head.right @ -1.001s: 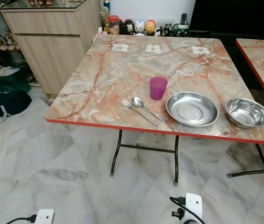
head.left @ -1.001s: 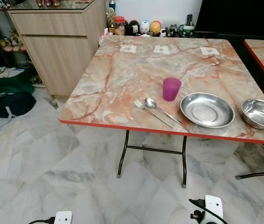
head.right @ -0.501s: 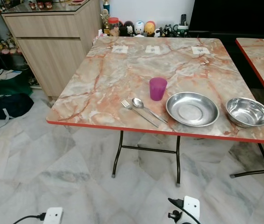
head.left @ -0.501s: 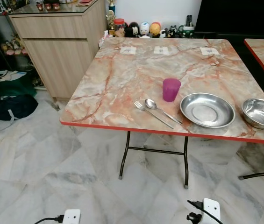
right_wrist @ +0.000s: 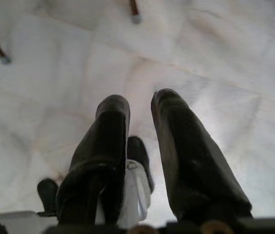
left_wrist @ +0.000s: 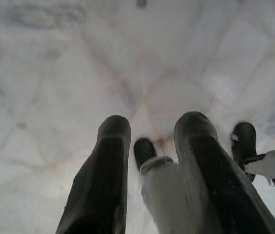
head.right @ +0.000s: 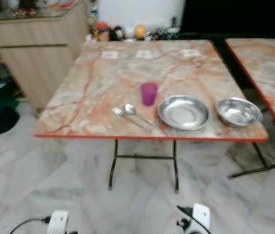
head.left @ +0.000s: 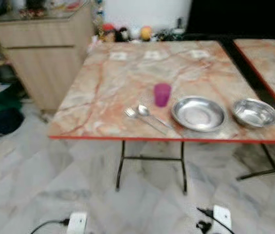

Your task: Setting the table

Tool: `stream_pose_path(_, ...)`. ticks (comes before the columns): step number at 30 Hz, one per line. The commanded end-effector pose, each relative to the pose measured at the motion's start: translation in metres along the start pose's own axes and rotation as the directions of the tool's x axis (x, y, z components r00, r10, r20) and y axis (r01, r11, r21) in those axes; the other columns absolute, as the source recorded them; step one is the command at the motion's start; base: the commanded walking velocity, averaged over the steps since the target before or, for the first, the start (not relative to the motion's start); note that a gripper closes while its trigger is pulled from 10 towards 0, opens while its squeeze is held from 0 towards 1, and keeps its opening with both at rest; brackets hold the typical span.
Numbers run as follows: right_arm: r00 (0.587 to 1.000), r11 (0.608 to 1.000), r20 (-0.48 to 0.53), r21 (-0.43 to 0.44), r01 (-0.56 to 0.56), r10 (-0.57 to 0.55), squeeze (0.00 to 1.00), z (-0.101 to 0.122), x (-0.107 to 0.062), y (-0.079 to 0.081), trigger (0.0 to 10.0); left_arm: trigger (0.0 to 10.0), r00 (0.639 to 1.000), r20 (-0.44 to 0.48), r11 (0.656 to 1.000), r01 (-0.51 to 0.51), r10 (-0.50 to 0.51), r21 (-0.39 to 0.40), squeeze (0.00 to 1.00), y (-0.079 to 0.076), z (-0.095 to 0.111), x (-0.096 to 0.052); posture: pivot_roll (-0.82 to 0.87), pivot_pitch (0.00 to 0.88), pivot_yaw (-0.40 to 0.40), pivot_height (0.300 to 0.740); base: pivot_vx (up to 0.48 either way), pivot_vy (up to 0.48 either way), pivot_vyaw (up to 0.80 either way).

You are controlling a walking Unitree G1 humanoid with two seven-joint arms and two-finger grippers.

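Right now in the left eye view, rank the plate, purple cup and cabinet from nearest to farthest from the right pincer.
1. Plate, near table edge, just above the right pincer.
2. Purple cup, further in, leftward.
3. Cabinet, far left.

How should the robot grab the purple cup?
Probably from the side, around the middle of the cup. It stands upright on the table with straight walls, narrow enough for two fingers. Coming from the near edge looks best, angled to the cup's left to miss the spoon and plate nearby.
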State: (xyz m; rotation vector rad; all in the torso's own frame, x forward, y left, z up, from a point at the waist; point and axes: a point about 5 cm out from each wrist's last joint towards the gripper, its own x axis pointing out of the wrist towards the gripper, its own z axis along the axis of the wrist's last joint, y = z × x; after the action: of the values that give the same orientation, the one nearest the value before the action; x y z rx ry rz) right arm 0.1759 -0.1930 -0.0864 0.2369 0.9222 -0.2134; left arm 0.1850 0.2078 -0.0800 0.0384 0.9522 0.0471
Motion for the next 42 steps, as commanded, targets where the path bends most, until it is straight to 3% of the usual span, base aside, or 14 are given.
stream_pose_path(1,1.000,1.000,0.004,0.001,0.002,-0.002,0.00,0.001,0.000,0.000,10.0,10.0,1.000,-0.029,1.000,-0.003,0.003,0.003,0.00,0.000,-0.006,-0.001,-0.07,0.000,0.024,0.740,0.000,0.000,0.00)
stream_pose_path(9,0.997,1.000,0.078,0.001,-0.008,0.008,0.00,0.008,0.000,0.001,10.0,10.0,0.999,-0.038,1.000,-0.009,0.009,-0.001,0.00,0.004,-0.011,-0.002,-0.07,0.000,0.027,0.740,0.000,0.000,0.00)
stream_pose_path(16,0.980,0.994,0.180,-0.087,-0.072,0.087,0.00,0.024,0.000,0.007,10.0,10.0,0.999,-0.043,1.000,-0.007,0.007,0.007,0.00,0.005,-0.013,-0.003,-0.09,0.000,0.026,0.740,0.000,0.000,0.00)
stream_pose_path(17,0.943,0.990,0.308,-0.098,-0.098,0.124,0.00,0.062,0.001,0.016,10.0,10.0,0.999,-0.044,1.000,-0.005,0.005,0.008,0.00,0.005,-0.014,-0.003,-0.10,0.000,0.022,0.740,0.000,0.000,0.00)
stream_pose_path(18,0.943,0.990,0.308,-0.098,-0.098,0.124,0.00,0.062,0.001,0.016,10.0,10.0,0.999,-0.044,1.000,-0.005,0.005,0.008,0.00,0.005,-0.014,-0.003,-0.10,0.000,0.022,0.740,0.000,0.000,0.00)
stream_pose_path(19,0.915,0.989,0.379,-0.101,-0.109,0.139,0.00,0.082,0.000,0.019,10.0,10.0,0.999,-0.045,1.000,-0.003,0.004,0.008,0.00,0.006,-0.015,-0.003,-0.10,0.000,0.020,0.740,0.000,0.000,0.00)
stream_pose_path(20,0.904,0.990,0.406,-0.095,-0.102,0.132,0.00,0.085,-0.001,0.016,10.0,10.0,0.999,-0.047,1.000,-0.004,0.004,0.007,0.00,0.008,-0.017,-0.004,-0.10,0.000,0.018,0.740,0.000,0.000,0.00)
stream_pose_path(21,0.867,0.989,0.477,-0.113,-0.098,0.140,0.00,0.089,-0.007,0.012,10.0,10.0,0.998,-0.054,1.000,-0.007,0.007,0.006,0.00,0.012,-0.024,-0.006,-0.10,0.000,0.017,0.740,0.000,0.000,0.00)
stream_pose_path(28,0.783,0.987,0.604,-0.142,-0.079,0.149,0.00,0.086,-0.023,0.001,10.0,10.0,0.998,-0.070,1.000,0.002,0.000,0.026,0.00,0.016,-0.033,-0.009,-0.14,0.000,0.027,0.740,0.000,0.000,0.00)
stream_pose_path(36,0.687,0.987,0.710,-0.141,-0.081,0.158,0.00,0.092,-0.047,0.006,10.0,10.0,0.998,-0.055,1.000,0.004,-0.003,0.027,0.00,0.009,-0.026,-0.007,-0.14,0.000,0.015,0.740,0.000,0.000,0.00)
stream_pose_path(40,0.640,0.991,0.757,-0.118,-0.065,0.132,0.00,0.110,-0.056,0.011,10.0,10.0,0.998,-0.060,1.000,0.010,-0.008,0.023,0.00,0.008,-0.029,-0.007,-0.14,0.000,0.013,0.740,0.000,0.000,0.00)
stream_pose_path(41,0.626,0.990,0.767,-0.103,-0.096,0.141,0.99,0.118,-0.059,0.015,10.0,10.0,0.998,-0.063,1.000,0.013,-0.012,0.024,0.00,0.007,-0.029,-0.007,-0.14,0.000,0.012,0.740,0.000,0.000,0.00)
stream_pose_path(42,0.622,0.989,0.769,-0.103,-0.106,0.147,0.99,0.121,-0.060,0.016,10.0,10.0,0.998,-0.063,1.000,0.014,-0.013,0.025,0.00,0.007,-0.030,-0.007,-0.14,0.000,0.011,0.740,0.000,0.000,0.00)
